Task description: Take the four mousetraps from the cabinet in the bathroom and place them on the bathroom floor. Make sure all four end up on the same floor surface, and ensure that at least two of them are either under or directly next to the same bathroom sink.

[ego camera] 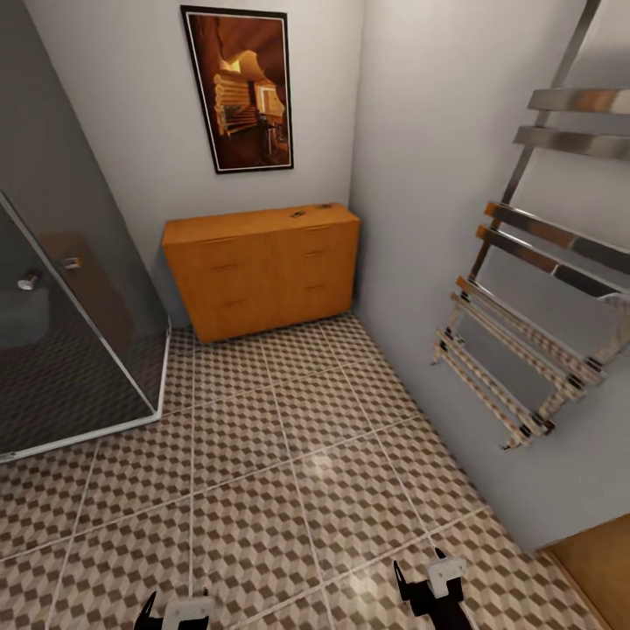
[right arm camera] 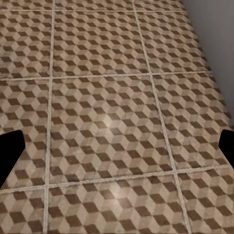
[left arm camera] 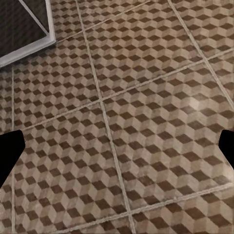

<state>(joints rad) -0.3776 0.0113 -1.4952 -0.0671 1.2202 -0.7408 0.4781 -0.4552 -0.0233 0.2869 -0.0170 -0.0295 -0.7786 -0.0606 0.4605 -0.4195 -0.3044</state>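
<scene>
The orange-brown cabinet (ego camera: 262,271) stands against the far wall in the head view, its drawers shut. Two tiny flat mousetraps (ego camera: 298,213) (ego camera: 325,207) lie on its top near the right end, too small for detail. The cube-patterned bathroom floor (ego camera: 289,455) stretches from me to the cabinet. My left gripper (ego camera: 178,604) and right gripper (ego camera: 418,564) hang low at the near edge, far from the cabinet. Both are open, and in the wrist views the dark fingertips (left arm camera: 10,155) (right arm camera: 9,156) stand wide apart over bare tiles. The bathroom sink is out of view.
A glass shower enclosure (ego camera: 70,332) fills the left side, its white base rail (left arm camera: 27,48) on the floor. A chrome towel radiator (ego camera: 525,332) juts from the right wall. A framed picture (ego camera: 238,87) hangs above the cabinet. A wooden doorway strip (ego camera: 599,569) shows near right.
</scene>
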